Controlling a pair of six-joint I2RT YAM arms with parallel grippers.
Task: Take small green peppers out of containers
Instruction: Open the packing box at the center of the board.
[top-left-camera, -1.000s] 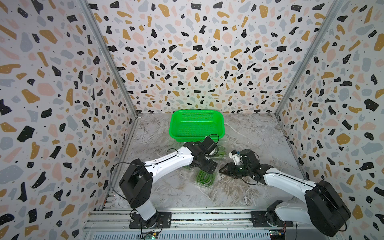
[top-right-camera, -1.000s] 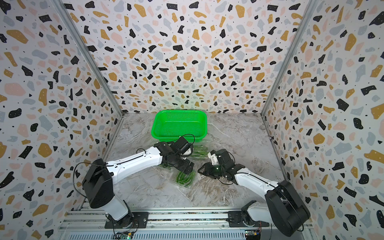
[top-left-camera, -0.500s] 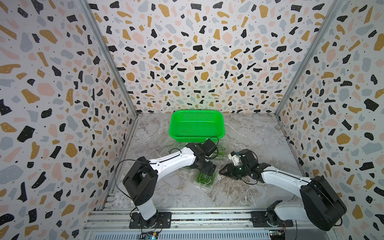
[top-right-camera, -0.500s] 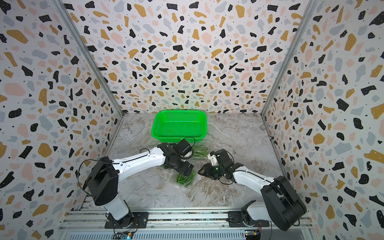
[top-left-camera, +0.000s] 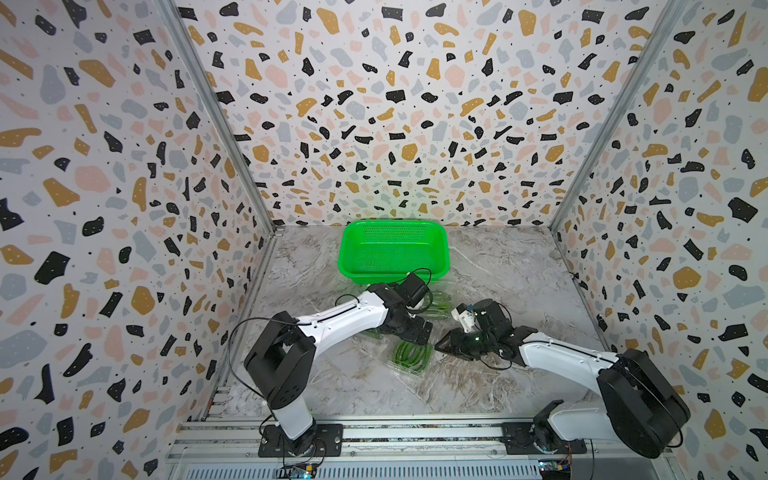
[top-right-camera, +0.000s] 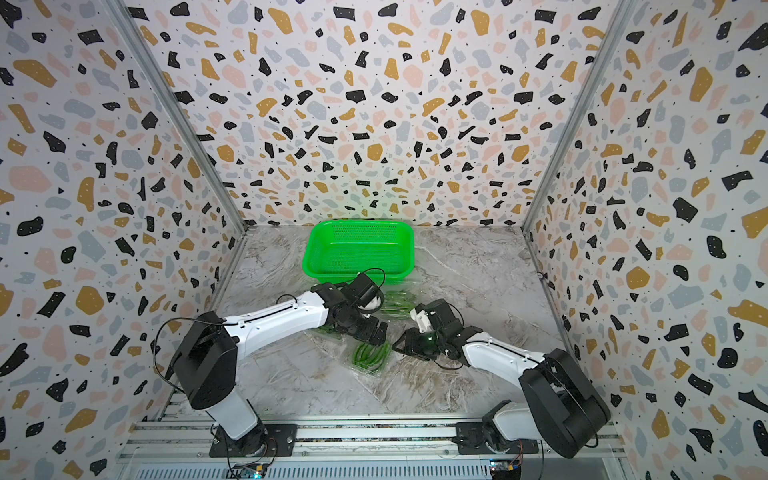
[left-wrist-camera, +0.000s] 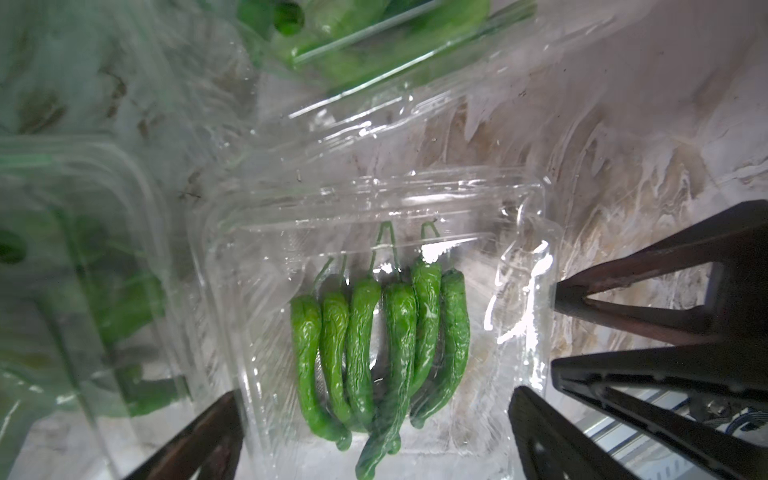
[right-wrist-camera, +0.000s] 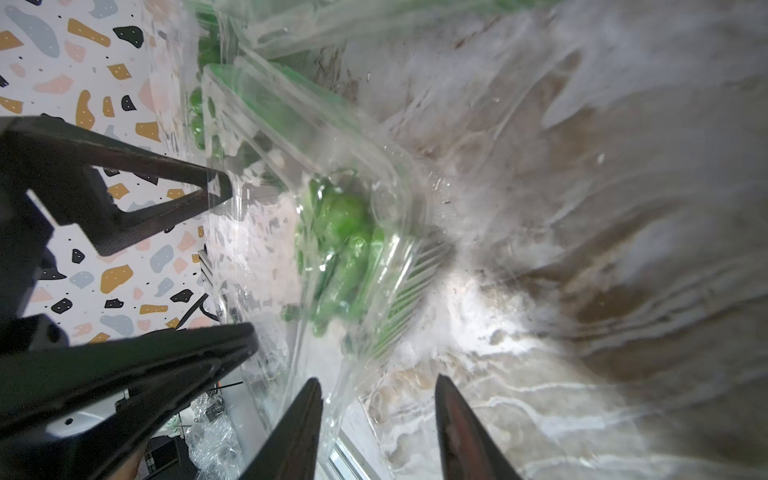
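Left wrist view: left gripper (left-wrist-camera: 374, 392) jaws spread wide, pack (left-wrist-camera: 519, 249) of peppers (left-wrist-camera: 382, 332) lying between them; right gripper (right-wrist-camera: 378, 378) jaws half spread at its rim, grip unclear; opening the pack, I judge; next needs a firm pinch on that thin plastic.

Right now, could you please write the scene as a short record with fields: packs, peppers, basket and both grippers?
near pack: clear, lying on the table
peppers: six, side by side inside the near pack
other packs: two, peppers inside, blurred
basket: green, at the back, no peppers in it
left gripper: open wide over the near pack
right gripper: fingers apart at the near pack's edge
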